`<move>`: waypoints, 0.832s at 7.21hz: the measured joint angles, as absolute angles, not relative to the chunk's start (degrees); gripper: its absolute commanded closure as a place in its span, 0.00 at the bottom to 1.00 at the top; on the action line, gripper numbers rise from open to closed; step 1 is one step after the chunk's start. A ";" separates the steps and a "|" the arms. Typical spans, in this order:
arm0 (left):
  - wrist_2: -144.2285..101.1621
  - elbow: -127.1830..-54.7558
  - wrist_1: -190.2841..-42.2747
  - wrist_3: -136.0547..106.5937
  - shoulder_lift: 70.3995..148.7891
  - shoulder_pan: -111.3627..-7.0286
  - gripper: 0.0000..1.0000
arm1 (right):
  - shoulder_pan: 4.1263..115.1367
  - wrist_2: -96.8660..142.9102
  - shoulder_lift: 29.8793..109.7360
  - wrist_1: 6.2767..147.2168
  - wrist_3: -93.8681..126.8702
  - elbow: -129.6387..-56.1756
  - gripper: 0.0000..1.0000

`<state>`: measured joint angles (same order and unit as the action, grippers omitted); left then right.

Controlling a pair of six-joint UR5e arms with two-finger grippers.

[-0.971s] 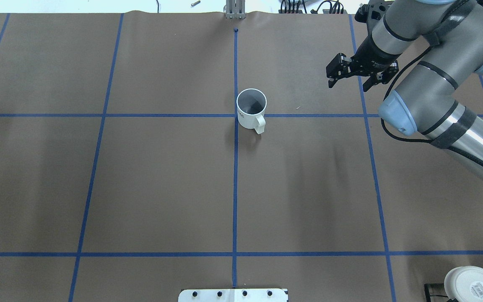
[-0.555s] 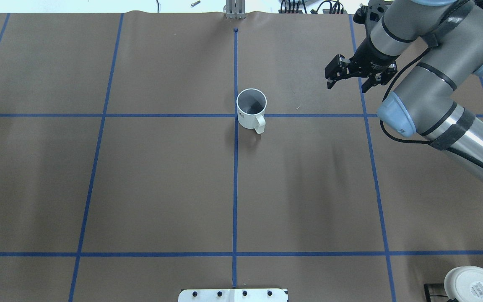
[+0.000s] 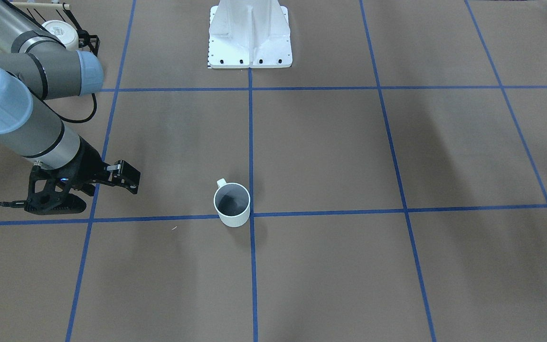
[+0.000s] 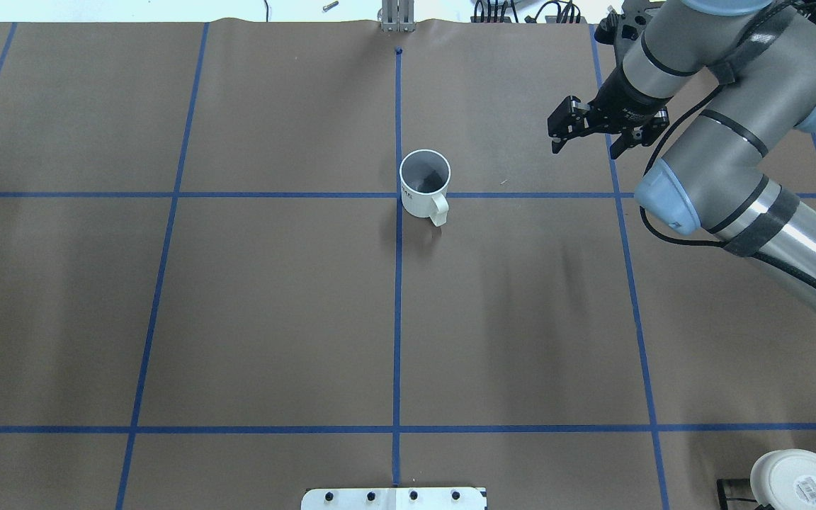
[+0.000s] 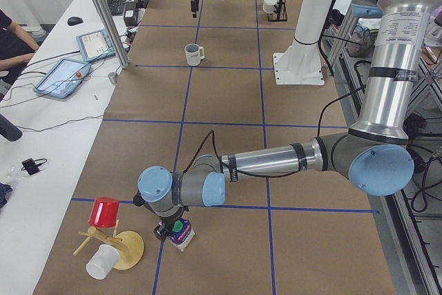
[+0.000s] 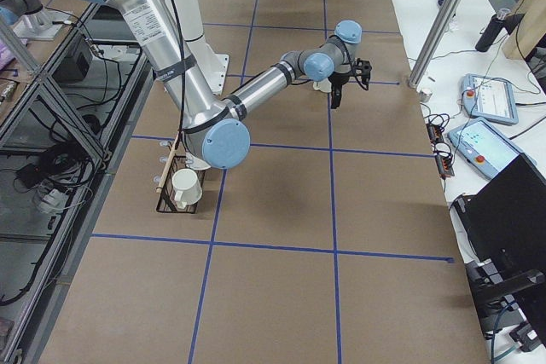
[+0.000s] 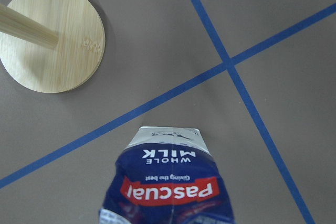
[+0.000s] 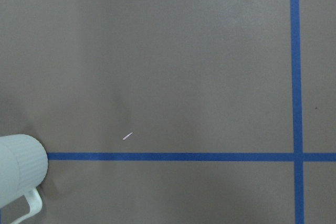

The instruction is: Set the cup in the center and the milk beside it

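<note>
The cup (image 4: 424, 183) is a small white mug with a dark grey inside. It stands upright at the central crossing of the blue lines, handle toward the robot, and also shows in the front view (image 3: 231, 204) and at the lower left of the right wrist view (image 8: 18, 174). My right gripper (image 4: 586, 149) is open and empty, well off to the cup's right. The milk (image 5: 181, 233) stands at the far left end of the table and fills the bottom of the left wrist view (image 7: 168, 182). My left gripper (image 5: 169, 227) is right at it; I cannot tell if it is shut.
A wooden mug stand (image 5: 114, 246) with a red cup (image 5: 105, 212) and a white cup (image 5: 100, 262) is next to the milk; its round base (image 7: 52, 38) shows in the left wrist view. A rack with white cups (image 4: 790, 482) sits by my right arm. The robot base (image 3: 249, 38) is in front of the cup.
My right gripper has drifted slightly toward the cup, still open. The cup has not moved.
</note>
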<state>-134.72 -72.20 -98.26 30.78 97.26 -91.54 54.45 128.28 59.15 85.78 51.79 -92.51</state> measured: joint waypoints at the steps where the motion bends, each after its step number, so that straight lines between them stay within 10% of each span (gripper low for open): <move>1: -134.34 -72.17 -98.20 30.82 97.31 -91.51 0.36 | 54.35 128.25 59.15 85.78 51.85 -92.51 0.00; 4: -131.99 -72.19 -98.33 30.93 97.54 -91.50 0.99 | 54.11 128.16 59.14 85.78 51.94 -92.44 0.00; 6: -131.89 -72.35 -98.19 31.03 97.78 -91.50 1.00 | 54.01 128.15 59.08 85.78 51.98 -92.39 0.00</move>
